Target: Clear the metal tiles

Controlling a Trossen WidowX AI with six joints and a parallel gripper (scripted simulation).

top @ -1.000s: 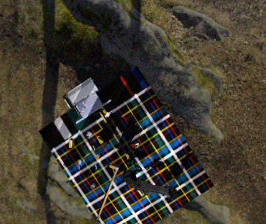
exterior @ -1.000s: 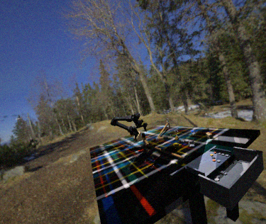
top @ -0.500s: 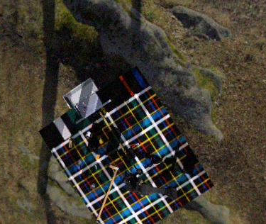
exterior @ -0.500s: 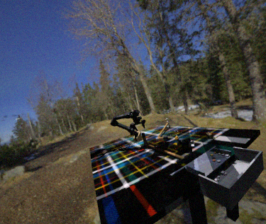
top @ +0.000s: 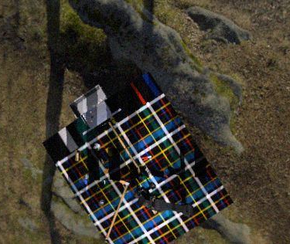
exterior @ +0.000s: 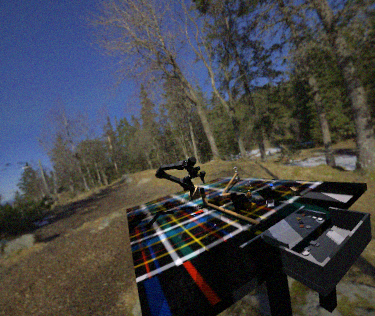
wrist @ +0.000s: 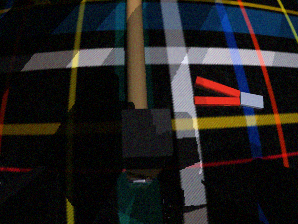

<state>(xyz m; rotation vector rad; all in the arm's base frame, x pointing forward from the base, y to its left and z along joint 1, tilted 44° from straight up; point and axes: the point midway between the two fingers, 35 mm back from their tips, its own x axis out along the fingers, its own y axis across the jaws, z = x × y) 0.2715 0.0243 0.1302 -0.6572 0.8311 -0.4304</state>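
Note:
The long scraper's wooden handle (top: 125,147) (exterior: 232,213) (wrist: 136,60) lies on the plaid table, its far end by the steel plate (exterior: 281,231). A dark block (wrist: 147,134) sits at its near end. My gripper (top: 141,175) (exterior: 197,191) is open and empty, low over the near end of the handle; its fingertips are not clear in the wrist view. Several small tiles (top: 91,112) (exterior: 302,217) lie on the plate. Grey pieces (exterior: 305,252) lie in the catch box (exterior: 347,252) at the plate's far end.
Red-handled pliers (top: 146,158) (exterior: 197,212) (wrist: 217,100) lie right of the scraper. A second wooden-handled tool (top: 117,208) (exterior: 230,183) lies to its left. A wooden block (top: 77,156) and a round grey object (top: 97,147) are near the table's far left.

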